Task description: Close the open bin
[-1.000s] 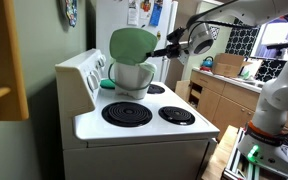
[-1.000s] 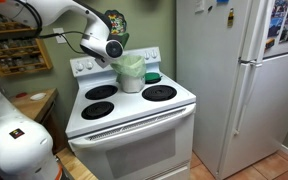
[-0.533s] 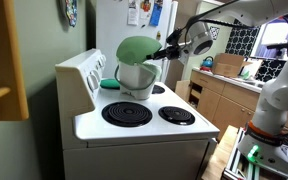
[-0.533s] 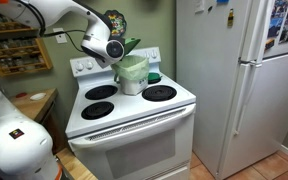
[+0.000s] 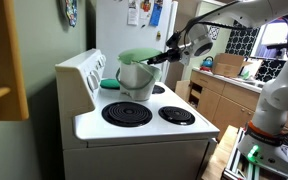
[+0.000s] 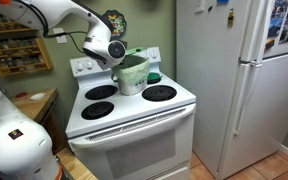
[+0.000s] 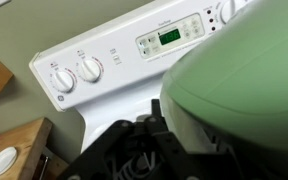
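Nearly flat over its mouth lies the rounded pale-green lid [image 5: 139, 57] of the bin [image 5: 134, 80], a tapered whitish tub at the back of the stove [image 5: 144, 128], beside a teal dish [image 5: 109, 84]. The gripper [image 5: 164, 56] meets the lid's edge; its opening cannot be told.

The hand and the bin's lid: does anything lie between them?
Nothing shows there. In an exterior view the hand meets the rim of the green lid of the bin with no visible gap; the wrist view shows the lid close against it.
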Controlling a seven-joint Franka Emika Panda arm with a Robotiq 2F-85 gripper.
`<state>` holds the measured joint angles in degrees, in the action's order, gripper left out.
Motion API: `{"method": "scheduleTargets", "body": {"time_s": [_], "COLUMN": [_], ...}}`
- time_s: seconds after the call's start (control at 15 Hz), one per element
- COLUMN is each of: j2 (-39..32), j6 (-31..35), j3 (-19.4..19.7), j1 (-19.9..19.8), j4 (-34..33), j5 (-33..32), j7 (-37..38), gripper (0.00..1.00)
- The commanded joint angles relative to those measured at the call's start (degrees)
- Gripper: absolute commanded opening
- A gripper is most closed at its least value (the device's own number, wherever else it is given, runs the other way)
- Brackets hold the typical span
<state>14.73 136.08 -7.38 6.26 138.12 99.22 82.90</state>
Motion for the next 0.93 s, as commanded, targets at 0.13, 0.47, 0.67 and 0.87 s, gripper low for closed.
{"method": "scheduleTargets", "body": {"time_s": [0.13, 0.47, 0.67, 0.87], "j2": [1.26, 3.13, 4.65, 6.06], "j6": [0.69, 0.36, -0.76, -3.22], "j3": [0.12, 0.43, 0.61, 0.97], "j1": [-1.38, -2.97, -4.46, -6.14], "j4": [1.04, 0.57, 0.18, -0.09], "j5": [-5.77, -13.90, -23.07, -33.39], "j7": [3.82, 7.31, 11.01, 15.00], "gripper": [0.92, 1.00, 1.00, 1.00]}}
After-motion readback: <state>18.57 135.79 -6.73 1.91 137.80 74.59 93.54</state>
